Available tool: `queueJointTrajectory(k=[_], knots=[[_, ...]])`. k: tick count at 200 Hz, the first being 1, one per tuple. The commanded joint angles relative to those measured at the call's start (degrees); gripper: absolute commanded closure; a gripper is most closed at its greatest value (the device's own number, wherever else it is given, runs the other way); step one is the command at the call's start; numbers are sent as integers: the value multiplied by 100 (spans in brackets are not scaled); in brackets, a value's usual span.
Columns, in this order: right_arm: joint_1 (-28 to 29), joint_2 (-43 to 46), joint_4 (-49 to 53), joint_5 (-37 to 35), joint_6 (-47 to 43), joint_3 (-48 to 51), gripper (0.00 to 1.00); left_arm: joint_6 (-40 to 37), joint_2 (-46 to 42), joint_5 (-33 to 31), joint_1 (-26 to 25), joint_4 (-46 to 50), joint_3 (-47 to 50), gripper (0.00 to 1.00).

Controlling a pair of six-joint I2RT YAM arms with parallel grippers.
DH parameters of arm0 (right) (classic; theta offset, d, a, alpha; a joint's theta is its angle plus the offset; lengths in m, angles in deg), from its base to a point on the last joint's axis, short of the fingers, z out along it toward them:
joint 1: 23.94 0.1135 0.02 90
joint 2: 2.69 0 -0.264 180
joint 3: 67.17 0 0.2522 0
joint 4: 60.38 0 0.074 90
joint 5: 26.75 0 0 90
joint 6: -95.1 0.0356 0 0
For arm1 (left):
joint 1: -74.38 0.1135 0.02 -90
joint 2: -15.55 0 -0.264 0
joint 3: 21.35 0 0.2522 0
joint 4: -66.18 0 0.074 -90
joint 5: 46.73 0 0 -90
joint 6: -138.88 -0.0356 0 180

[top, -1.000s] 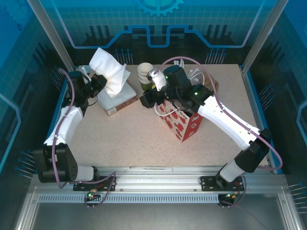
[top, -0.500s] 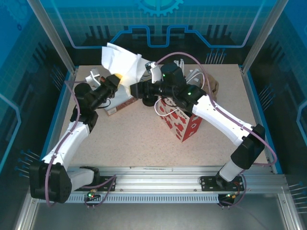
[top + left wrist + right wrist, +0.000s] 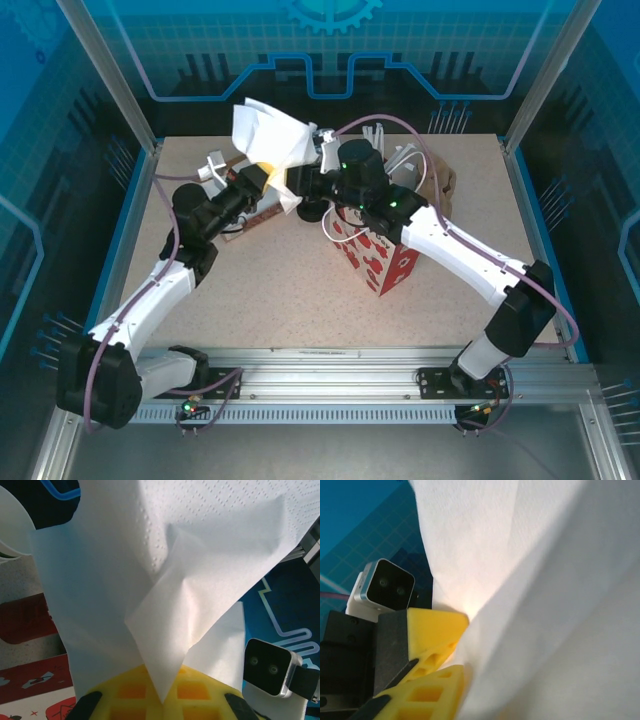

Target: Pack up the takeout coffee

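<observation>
A white paper napkin [image 3: 266, 135] is pinched in the closed left gripper [image 3: 262, 180] and held up above the table [image 3: 280, 290]. The right gripper [image 3: 300, 186] is set against the napkin's lower edge, and whether it is clamped on the paper cannot be told. The takeout coffee [image 3: 313, 211] is seen as a dark round lid under the right arm, just beside the red-and-white paper bag [image 3: 385, 262].

**Overview above, wrists face to face**

The top external camera looks down from above, behind the near edge of the speckled beige table top [image 3: 270, 290]. Both wrist cameras sit close against the crumpled white paper napkin [image 3: 268, 135], shared by all views, facing each other: each frames the other's white two-lens camera box [image 3: 267, 666].
</observation>
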State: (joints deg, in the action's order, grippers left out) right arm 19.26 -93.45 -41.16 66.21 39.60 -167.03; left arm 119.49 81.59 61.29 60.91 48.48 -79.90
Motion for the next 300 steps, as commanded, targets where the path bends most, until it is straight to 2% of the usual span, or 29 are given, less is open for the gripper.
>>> queueJointTrajectory(k=[1, 18, 38, 70, 83, 102, 129, 160, 226, 300], knots=[[48, 290, -230, -305, -205, 65, 80, 45, 5, -98, -102, -408, 107, 100], [25, 393, -127, -300, -483, 61, 94, 42, 23, -67, -103, -481, 144, 100], [9, 564, 234, -158, -1066, -89, 98, -124, 7, 89, -98, -467, 107, 79], [-38, 952, 1780, -189, -2317, -658, 99, -827, -157, 716, -94, 209, -221, 44], [-97, 1162, 2503, -298, -2708, -902, 99, -1197, -280, 978, -94, 719, -371, 36], [-282, 1521, 3334, -401, -3086, -1138, 100, -1856, -469, 1251, -94, 1567, -581, 30], [-691, 1843, 4410, -454, -3306, -1564, 100, -2926, -692, 1301, -93, 2930, -982, 28], [-1073, 2031, 5090, -512, -3406, -1973, 100, -3583, -858, 1027, -94, 3593, -1157, 28], [-1334, 2016, 5629, -610, -3176, -1976, 100, -3819, -821, 930, -94, 3819, -1233, 28], [-1565, 1665, 6661, -1149, -3137, -2049, 100, -3869, -793, 879, -93, 3799, -1189, 28]])
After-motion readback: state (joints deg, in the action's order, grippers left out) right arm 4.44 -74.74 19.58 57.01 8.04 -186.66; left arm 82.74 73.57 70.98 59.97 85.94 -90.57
